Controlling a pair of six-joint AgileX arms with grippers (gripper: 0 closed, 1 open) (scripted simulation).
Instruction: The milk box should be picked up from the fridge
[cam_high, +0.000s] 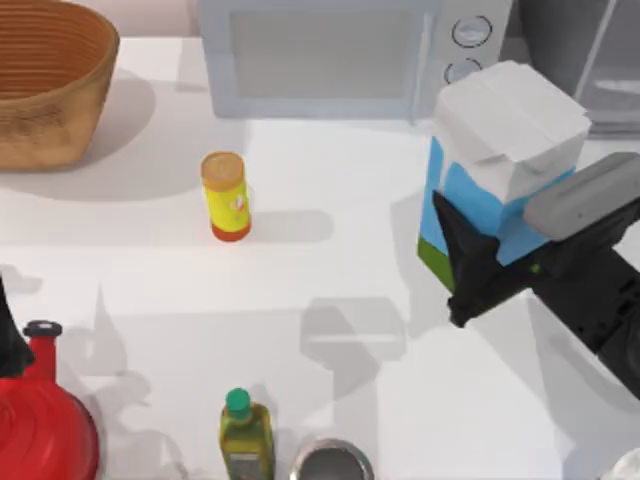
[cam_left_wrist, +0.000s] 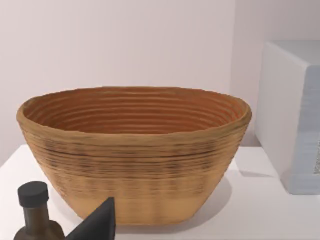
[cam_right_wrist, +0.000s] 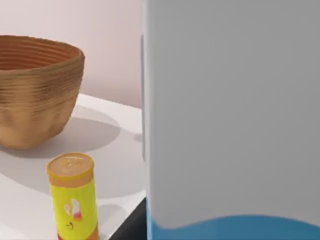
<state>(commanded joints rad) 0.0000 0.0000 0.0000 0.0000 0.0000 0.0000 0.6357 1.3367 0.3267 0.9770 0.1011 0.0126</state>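
The milk box (cam_high: 500, 170), a carton with a white folded top, light-blue sides and a green patch low down, hangs above the table's right side, in front of the fridge (cam_high: 590, 50). My right gripper (cam_high: 490, 250) is shut on the carton's lower part, and one dark finger (cam_high: 465, 265) lies along its blue side. In the right wrist view the milk box (cam_right_wrist: 230, 125) stands very close, its pale side over a blue band. My left gripper (cam_high: 8, 345) is parked at the table's left edge, with one dark fingertip (cam_left_wrist: 100, 222) in the left wrist view.
A white microwave (cam_high: 330, 55) stands at the back, left of the fridge. A woven basket (cam_high: 45, 80) sits at the back left. A yellow canister (cam_high: 226, 195) stands mid-table. Along the front edge are a red vessel (cam_high: 40, 420), a green-capped olive bottle (cam_high: 245, 440) and a metal can (cam_high: 332, 465).
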